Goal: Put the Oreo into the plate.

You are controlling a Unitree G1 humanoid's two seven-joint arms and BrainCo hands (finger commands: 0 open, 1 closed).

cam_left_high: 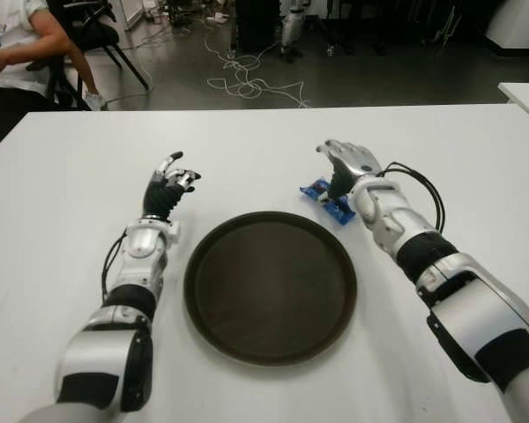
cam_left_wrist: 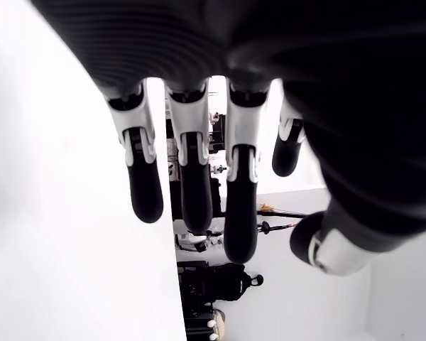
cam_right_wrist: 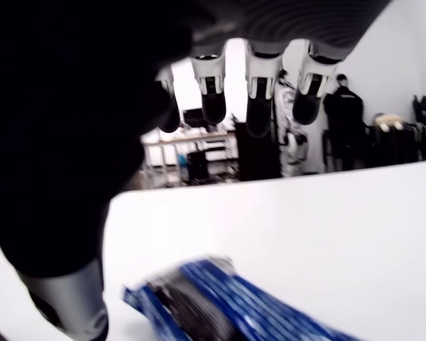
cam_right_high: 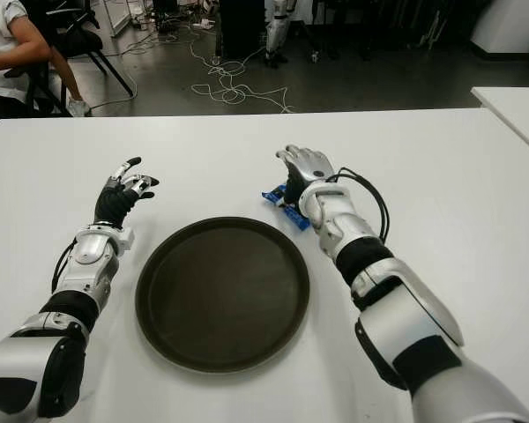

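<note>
The blue Oreo pack (cam_left_high: 326, 202) lies flat on the white table (cam_left_high: 79, 167), just beyond the upper right rim of the round dark plate (cam_left_high: 270, 284). My right hand (cam_left_high: 344, 163) hovers directly over the pack with fingers spread; the palm hides part of it. In the right wrist view the pack (cam_right_wrist: 227, 305) sits below the open fingers (cam_right_wrist: 259, 106), untouched as far as I can tell. My left hand (cam_left_high: 170, 185) shows to the left of the plate, fingers relaxed and holding nothing.
The table's far edge runs behind both hands, with cables on the floor (cam_left_high: 247, 84) beyond it. A seated person (cam_left_high: 13, 44) is at the far left corner. A second white table (cam_left_high: 527, 95) shows at the right.
</note>
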